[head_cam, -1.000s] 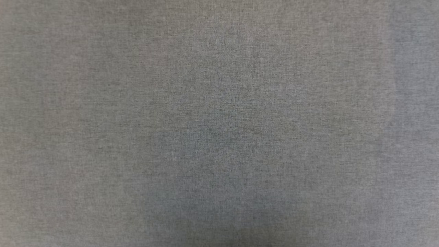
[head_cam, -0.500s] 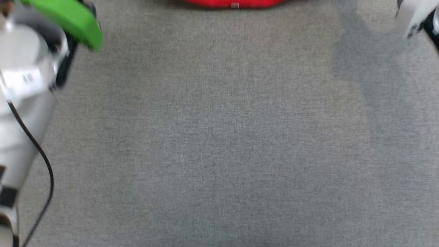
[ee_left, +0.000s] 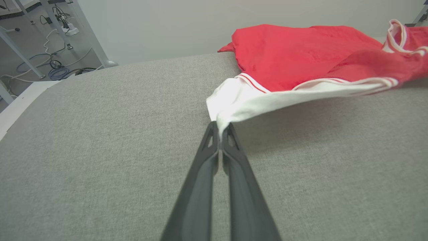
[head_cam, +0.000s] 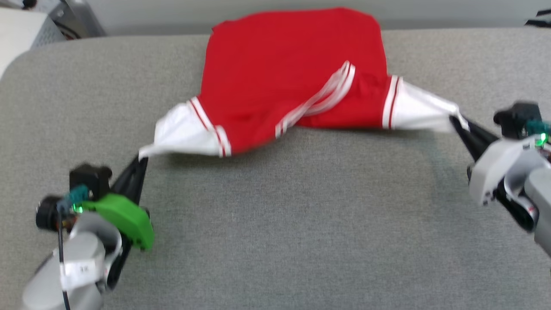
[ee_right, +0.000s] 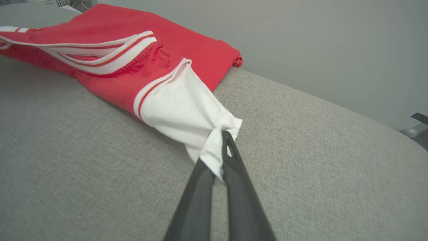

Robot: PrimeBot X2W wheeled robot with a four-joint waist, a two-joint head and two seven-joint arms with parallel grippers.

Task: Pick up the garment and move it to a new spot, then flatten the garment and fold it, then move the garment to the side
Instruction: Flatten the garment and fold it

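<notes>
The garment (head_cam: 284,73) is a red T-shirt with white sleeves and red-white trim, lying across the far middle of the grey table with its hem over the far edge. My left gripper (head_cam: 142,158) is shut on the tip of the white sleeve (ee_left: 234,103) nearer the left, which is pulled off the cloth surface. My right gripper (head_cam: 455,119) is shut on the other white sleeve (ee_right: 187,113) at the right. In the left wrist view the left gripper (ee_left: 220,129) pinches the garment (ee_left: 301,53); in the right wrist view the right gripper (ee_right: 221,140) pinches the garment (ee_right: 117,30). The collar trim (head_cam: 327,94) sags between the sleeves.
The grey fabric table (head_cam: 275,224) stretches wide in front of the shirt. Its rounded far-left corner (head_cam: 26,56) borders a metal stand and cables (ee_left: 57,40) on the floor. A pale wall (ee_right: 317,43) stands behind the far edge.
The head camera has tilted up from bare table cloth, bringing the garment and both grippers into view. Both grippers have moved and come lower; whether the garment itself moved cannot be told from the earlier frames.
</notes>
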